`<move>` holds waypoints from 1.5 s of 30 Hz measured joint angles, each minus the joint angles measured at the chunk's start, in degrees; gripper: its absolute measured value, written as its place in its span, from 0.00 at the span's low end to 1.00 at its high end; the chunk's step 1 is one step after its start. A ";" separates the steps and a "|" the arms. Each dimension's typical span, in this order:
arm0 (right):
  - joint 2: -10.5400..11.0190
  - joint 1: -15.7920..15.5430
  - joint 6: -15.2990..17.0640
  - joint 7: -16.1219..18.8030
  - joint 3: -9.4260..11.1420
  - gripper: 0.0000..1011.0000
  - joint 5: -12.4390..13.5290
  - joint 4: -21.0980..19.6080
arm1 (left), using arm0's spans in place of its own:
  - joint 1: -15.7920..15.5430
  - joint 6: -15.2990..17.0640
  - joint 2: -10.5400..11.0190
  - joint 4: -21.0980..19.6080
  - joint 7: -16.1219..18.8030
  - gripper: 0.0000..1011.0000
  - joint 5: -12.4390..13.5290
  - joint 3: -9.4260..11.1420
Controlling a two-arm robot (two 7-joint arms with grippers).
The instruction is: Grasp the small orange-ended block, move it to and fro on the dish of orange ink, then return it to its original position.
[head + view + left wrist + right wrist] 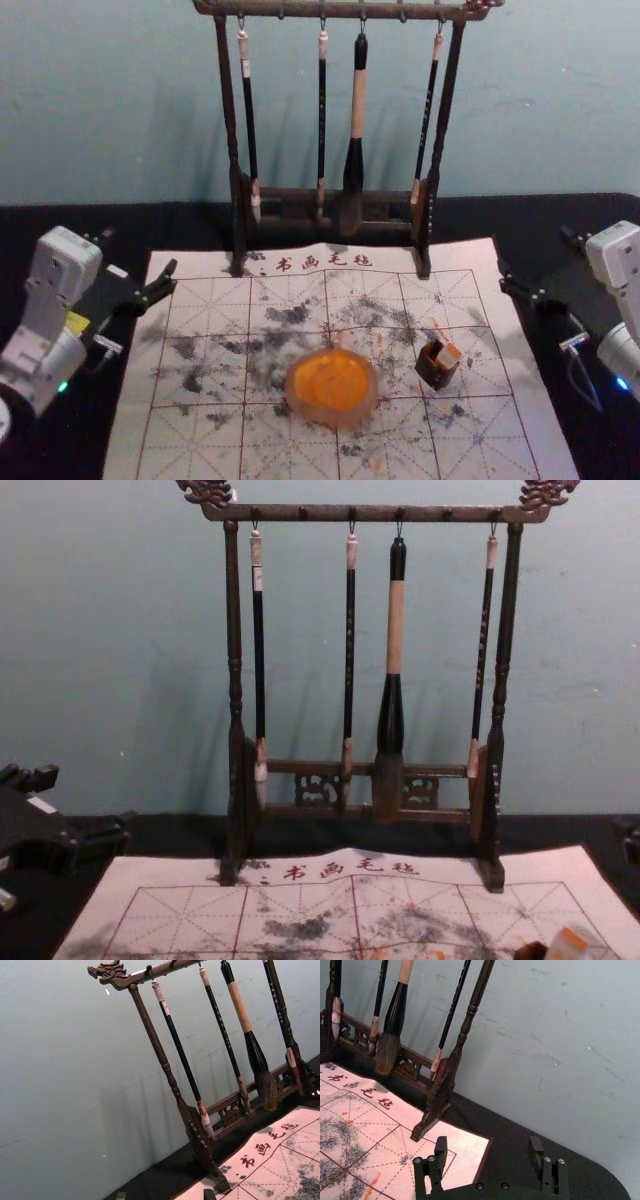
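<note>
On the mat (pixel 190 440), toward its near side, dish of orange ink (pixel 332 388): round, wet-looking in the middle; likely slick, so the dabbing calls for a light, level touch.
Small dark holder (pixel 431 374): right of the dish and apart from it; square, low, probably light enough to be dragged along if the lift goes crooked.
Orange-ended block (pixel 449 355): tilted at the holder, its orange and pale end showing above the dark rim; whether the lower part sits inside or leans behind, I cannot tell.
Handling: small, stiff and light, I judge; any wet ink on that end would make it slippery; best taken by two opposite flat sides, above the rim and off the inked face, with a modest squeeze.
Right gripper (pixel 488 1145): beside the mat's far right corner; fingers spread wide, nothing between them, touching nothing; well apart from the block, yet on its side of the mat and so the likelier one to reach; it would need to narrow a good deal.
Left gripper (pixel 140 252): parked by the far left corner; fingers wide, holding nothing.
Brush rack (pixel 375 513): at the mat's far edge, its feet on the mat; hanging brushes (pixel 395 630) could swing if an arm strayed that far.
</note>
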 joint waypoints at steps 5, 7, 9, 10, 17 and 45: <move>0.00 0.00 0.00 0.00 0.00 0.99 0.00 0.00 | 0.00 0.00 0.00 0.00 0.00 0.99 0.00 0.00; 0.00 0.00 0.00 0.00 0.00 0.99 0.00 0.00 | 0.00 0.00 0.00 0.00 0.00 0.99 0.00 0.00; 0.00 0.00 0.00 0.00 0.00 0.99 0.00 0.00 | 0.00 0.00 0.00 0.00 0.00 0.99 0.00 0.00; 0.00 0.00 0.00 0.00 0.00 0.99 0.00 0.00 | 0.00 0.00 0.00 0.00 0.00 0.99 0.00 0.00; -0.59 0.61 -0.74 0.70 1.01 0.99 -0.69 1.12 | 0.00 0.00 0.00 0.00 0.00 0.99 0.00 0.00; 4.15 -10.16 -7.51 20.66 3.77 0.99 8.81 -9.23 | 0.00 0.00 0.00 0.00 0.00 0.99 0.00 0.00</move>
